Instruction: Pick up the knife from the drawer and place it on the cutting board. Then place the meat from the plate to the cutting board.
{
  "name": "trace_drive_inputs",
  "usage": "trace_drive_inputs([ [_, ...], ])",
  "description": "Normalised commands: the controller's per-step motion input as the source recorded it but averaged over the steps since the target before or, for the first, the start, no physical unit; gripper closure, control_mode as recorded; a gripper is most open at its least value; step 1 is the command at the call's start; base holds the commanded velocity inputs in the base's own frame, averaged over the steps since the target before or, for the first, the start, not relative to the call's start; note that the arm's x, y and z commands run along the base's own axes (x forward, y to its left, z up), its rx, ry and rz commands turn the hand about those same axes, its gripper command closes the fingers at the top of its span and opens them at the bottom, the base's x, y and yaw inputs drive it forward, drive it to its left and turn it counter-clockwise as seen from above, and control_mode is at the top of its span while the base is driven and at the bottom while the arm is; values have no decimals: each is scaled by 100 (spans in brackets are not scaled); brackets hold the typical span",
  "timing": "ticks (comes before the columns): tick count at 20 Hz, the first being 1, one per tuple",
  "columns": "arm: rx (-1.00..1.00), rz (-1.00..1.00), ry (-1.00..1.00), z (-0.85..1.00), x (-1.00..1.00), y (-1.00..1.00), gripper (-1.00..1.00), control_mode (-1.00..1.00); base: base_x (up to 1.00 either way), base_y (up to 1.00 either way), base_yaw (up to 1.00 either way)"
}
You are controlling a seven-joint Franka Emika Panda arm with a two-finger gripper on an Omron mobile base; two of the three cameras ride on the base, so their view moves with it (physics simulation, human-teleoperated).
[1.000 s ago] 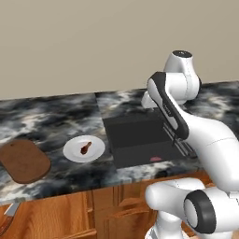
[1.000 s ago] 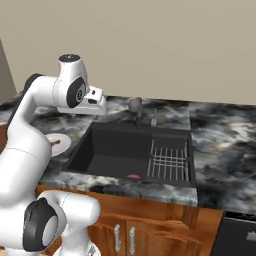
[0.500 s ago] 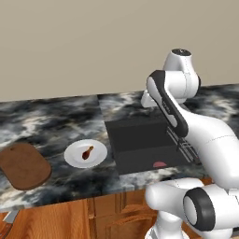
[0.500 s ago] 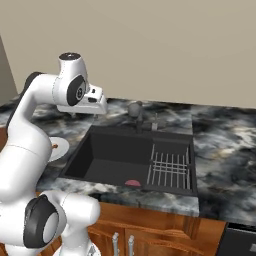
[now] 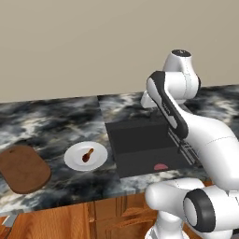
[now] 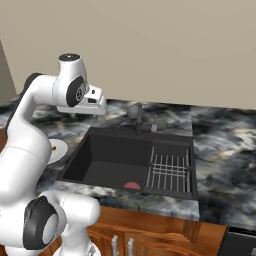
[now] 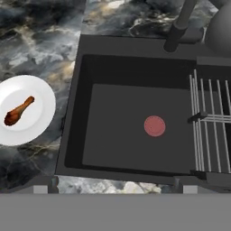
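We are at the very start of the task, as we judge it: the cutting board [image 5: 23, 168] lies bare at the left end of the marble surface [image 5: 56, 123], and the meat [image 5: 87, 155] sits on the white plate [image 5: 72, 158] just to the board's right. At the bottom left corner of the left base view a sliver of the drawer [image 5: 5, 223] seems to stand open below the surface edge, with a small grey piece in it that may be the knife's blade; we cannot tell for sure.

The end effector [image 6: 90, 106] holds nothing, and its fingers stand fully apart. It hangs high above the rear left part of the dark sink [image 6: 107, 162], well apart from the drawer, and looks straight down on the sink floor and its pink-red drain disc [image 7: 154, 126].

The arm is folded upright, elbow raised, wrist bent forward and down.

The next move, in our view, calls for a long swing to the left and a descent toward the drawer, with the fingers lined up across the knife's handle before they close.
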Motion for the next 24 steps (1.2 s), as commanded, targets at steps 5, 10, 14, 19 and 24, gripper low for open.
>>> trace_drive_inputs([
  [5,0,0,0,0,0,0,-100,100,31,-9,0],
  [10,0,0,0,0,0,0,-100,100,26,0,0],
  [14,0,0,0,0,0,0,-100,100,1,0,0],
  [19,0,0,0,0,0,0,-100,100,0,0,0],
  [24,0,0,-1,-4,-24,15,-100,-100,-2,0,0],
])
